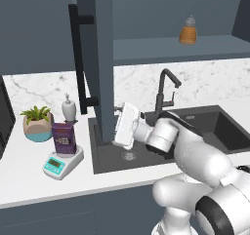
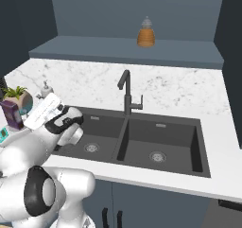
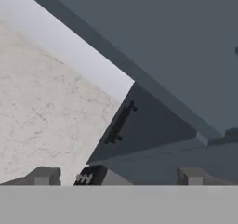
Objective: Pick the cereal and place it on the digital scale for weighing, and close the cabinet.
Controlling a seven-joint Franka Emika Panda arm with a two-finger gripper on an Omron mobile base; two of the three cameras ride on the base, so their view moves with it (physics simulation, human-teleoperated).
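Cereal (image 1: 63,138) already stands upright on the digital scale (image 1: 62,164), at the left end of the tabletop (image 1: 29,175), just in front of a plant pot (image 1: 38,125) and a soap dispenser (image 1: 69,108), so judging by that, the step in hand is closing the cabinet. End effector (image 3: 117,176) is empty with fingertips (image 3: 44,176) spread wide; in the left base view the white hand sits over the sink (image 1: 195,127), right against the edge of the open cabinet door (image 1: 100,58), though I cannot tell whether it touches. That door swings out toward the robot, its black bar handle (image 1: 77,58) on the face turned toward the cereal. Advice: push with the flat of the hand or a finger on the door's face near the free edge, sweeping it along its arc back to the cabinet front; no grasp needed. Keep the elbow clear of the faucet (image 1: 165,90), and follow through until the door sits flush. Hand view looks up along the underside of the cabinet (image 3: 186,42), and a further handle (image 3: 120,123) shows there. Farther back, an orange bottle (image 1: 188,31) stands on the inner shelf (image 1: 180,48), well inside, so it should not block the door.
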